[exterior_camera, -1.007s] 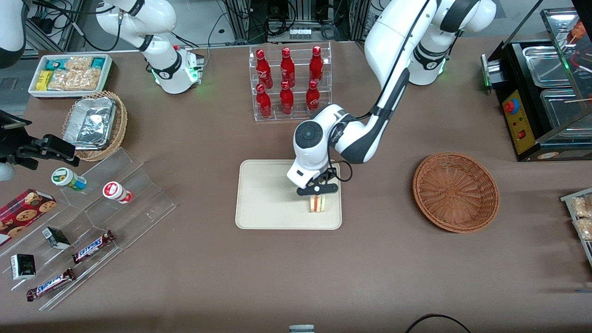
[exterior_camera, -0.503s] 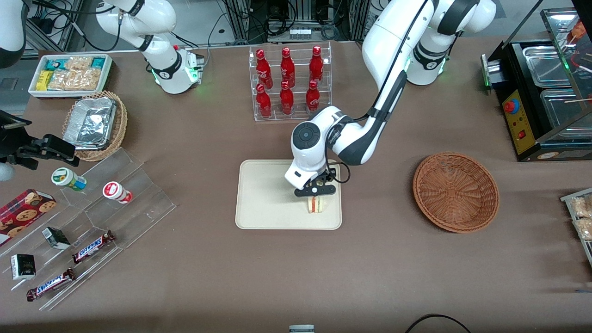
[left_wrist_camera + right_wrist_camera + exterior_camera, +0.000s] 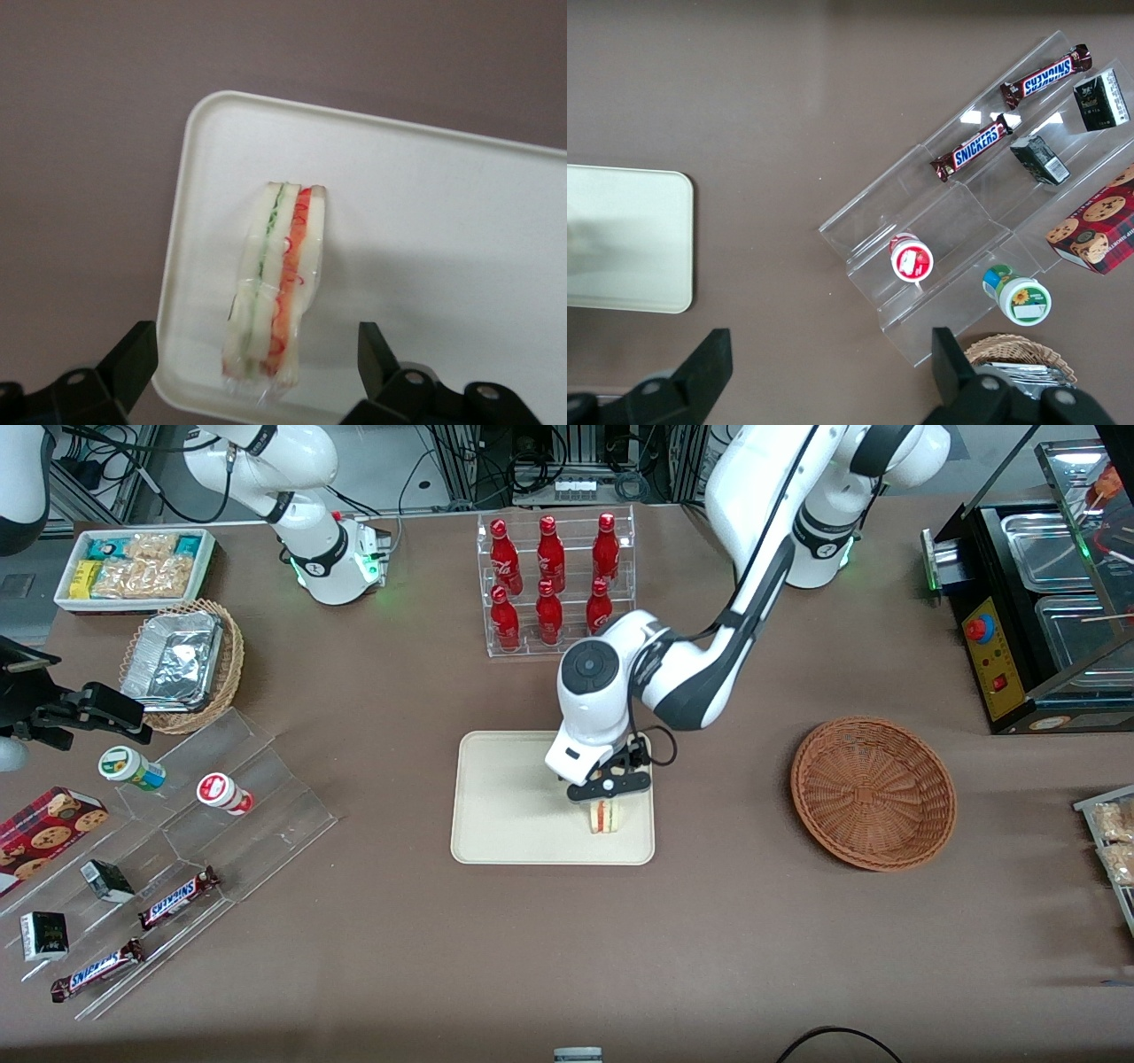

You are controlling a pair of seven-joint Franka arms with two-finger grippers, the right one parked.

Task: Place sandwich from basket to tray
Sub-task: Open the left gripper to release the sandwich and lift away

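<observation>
Cream tray sits mid-table with the sandwich standing on its edge about midway along the tray's short side, on the working arm's end. Red and green filling stripes show along the cut side in the left wrist view, and it looks wrapped in clear film. It's not tight to the rim there, about a sandwich's width of tray between bread and edge, while most of the tray toward the parked arm's end is bare.

Gripper hangs right above the sandwich, fingers spread wide with one fingertip on each side and clear daylight between them and the bread, so nothing's being pinched.

Basket, the reddish-brown wicker one, is at roughly 3 o'clock from the tray, well apart, with plain brown table between them.

Readable stuff: two Snickers bars on the clear acrylic steps at about 8 o'clock from the tray, label easy to read in the right wrist view too. Rack of red bottles at 12 o'clock has white script on them, can't really make it out
</observation>
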